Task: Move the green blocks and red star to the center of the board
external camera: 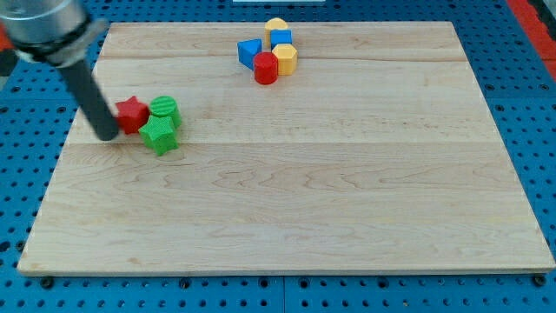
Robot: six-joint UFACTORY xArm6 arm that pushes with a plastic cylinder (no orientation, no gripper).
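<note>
A red star [133, 114] lies at the board's left side. A green round block [164, 109] touches its right side. A green star-shaped block [160, 136] sits just below the two. My tip [106, 135] rests on the board at the red star's lower left, touching or nearly touching it. The dark rod rises from there toward the view's top left.
A cluster sits at the top middle of the wooden board [347, 217]: a blue triangle [249, 52], a blue cube [281, 38], a yellow block [276, 25] behind it, a yellow hexagon [285, 59] and a red cylinder [266, 68].
</note>
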